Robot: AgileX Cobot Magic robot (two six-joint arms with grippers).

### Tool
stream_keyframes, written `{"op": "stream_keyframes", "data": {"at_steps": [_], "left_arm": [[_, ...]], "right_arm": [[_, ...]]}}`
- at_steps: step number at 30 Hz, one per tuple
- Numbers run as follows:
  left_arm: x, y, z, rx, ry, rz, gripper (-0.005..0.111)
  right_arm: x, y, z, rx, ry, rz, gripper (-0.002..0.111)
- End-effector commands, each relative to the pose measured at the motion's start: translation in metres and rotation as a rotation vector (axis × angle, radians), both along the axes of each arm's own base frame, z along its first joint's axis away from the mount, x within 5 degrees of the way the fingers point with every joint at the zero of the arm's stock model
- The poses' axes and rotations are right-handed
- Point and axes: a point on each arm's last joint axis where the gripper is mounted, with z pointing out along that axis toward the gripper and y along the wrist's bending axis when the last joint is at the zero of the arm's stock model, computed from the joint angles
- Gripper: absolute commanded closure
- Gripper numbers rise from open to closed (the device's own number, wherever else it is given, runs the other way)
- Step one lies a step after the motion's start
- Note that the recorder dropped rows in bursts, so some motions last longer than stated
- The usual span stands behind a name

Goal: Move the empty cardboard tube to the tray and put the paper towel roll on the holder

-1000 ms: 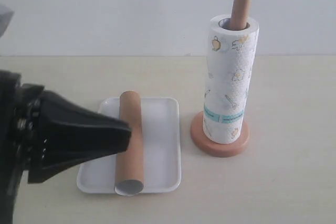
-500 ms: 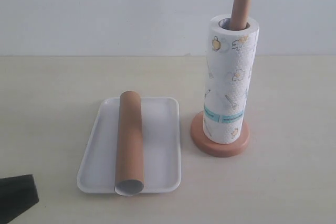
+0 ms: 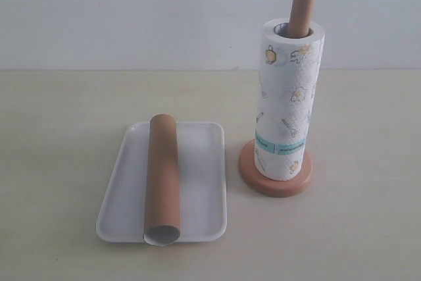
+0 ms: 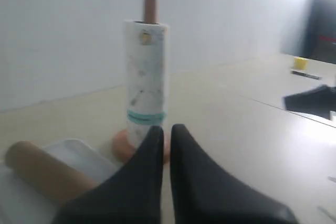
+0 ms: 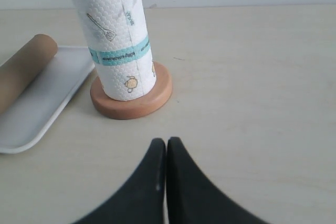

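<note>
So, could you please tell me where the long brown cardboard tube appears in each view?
Exterior view: long brown cardboard tube lying on the flat white tray.
Left wrist view: tube on the tray.
Right wrist view: tube on the tray.
Shared landmark: white paper towel roll on its wooden holder.

We see the brown cardboard tube (image 3: 162,179) lying lengthwise in the white tray (image 3: 204,176), near the worktop's front edge, paper towel roll (image 3: 289,103) upright on the wooden holder (image 3: 248,166), just beside the tray

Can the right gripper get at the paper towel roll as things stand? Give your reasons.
Probably yes. In the right wrist view the shut right gripper faces the paper towel roll across bare table, with nothing between, though it must open first.
</note>
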Motion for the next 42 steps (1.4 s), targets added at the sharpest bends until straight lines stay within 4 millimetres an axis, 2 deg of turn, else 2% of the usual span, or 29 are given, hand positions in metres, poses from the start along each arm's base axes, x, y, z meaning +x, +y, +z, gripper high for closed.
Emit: {"op": "stream_keyframes", "data": {"at_steps": [1, 8, 23, 30, 32, 33, 34, 35, 36, 37, 40, 41, 42], "left_arm": [[0.015, 0.019, -0.003, 0.002, 0.018, 0.264, 0.103], [0.02, 0.029, -0.004, -0.001, 0.035, 0.39, 0.103], [0.015, 0.031, 0.0, -0.067, -0.003, 0.462, 0.103], [0.013, 0.024, 0.002, -0.088, -0.004, 0.437, 0.103], [0.014, 0.028, 0.003, -0.244, 0.081, 0.468, 0.103], [0.016, 0.033, 0.003, -0.425, 0.182, 0.502, 0.103], [0.016, 0.034, 0.003, -0.496, 0.221, 0.504, 0.103], [0.016, 0.036, 0.003, -0.706, 0.337, 0.484, 0.103], [0.016, 0.036, 0.003, -0.798, 0.387, 0.468, 0.103], [0.016, 0.036, 0.004, -0.973, 0.482, 0.425, 0.103], [0.016, 0.036, 0.005, -1.217, 0.611, 0.366, 0.103], [0.017, 0.038, 0.004, -1.225, 0.617, 0.384, 0.103], [0.018, 0.04, 0.0, -1.151, 0.592, 0.45, 0.103]], "right_arm": [[0.0, 0.0, 0.0, -0.008, -0.006, -0.003, 0.108], [0.0, 0.0, 0.0, -0.008, -0.006, -0.003, 0.108], [0.0, -0.001, 0.001, -0.006, -0.015, -0.005, 0.108], [0.0, -0.001, 0.001, -0.006, -0.017, -0.006, 0.108], [0.0, -0.001, 0.001, -0.006, -0.017, -0.006, 0.108], [0.0, -0.001, 0.001, -0.006, -0.017, -0.006, 0.108], [0.0, -0.001, 0.001, -0.006, -0.017, -0.006, 0.108], [0.0, -0.001, 0.001, -0.006, -0.017, -0.006, 0.108], [0.0, -0.001, 0.001, -0.006, -0.017, -0.006, 0.108], [0.0, -0.001, 0.001, -0.006, -0.017, -0.006, 0.108], [0.0, -0.001, 0.001, -0.006, -0.017, -0.006, 0.108], [0.0, -0.001, 0.001, -0.006, -0.017, -0.006, 0.108], [0.0, -0.001, 0.001, -0.006, -0.017, -0.006, 0.108]]}}
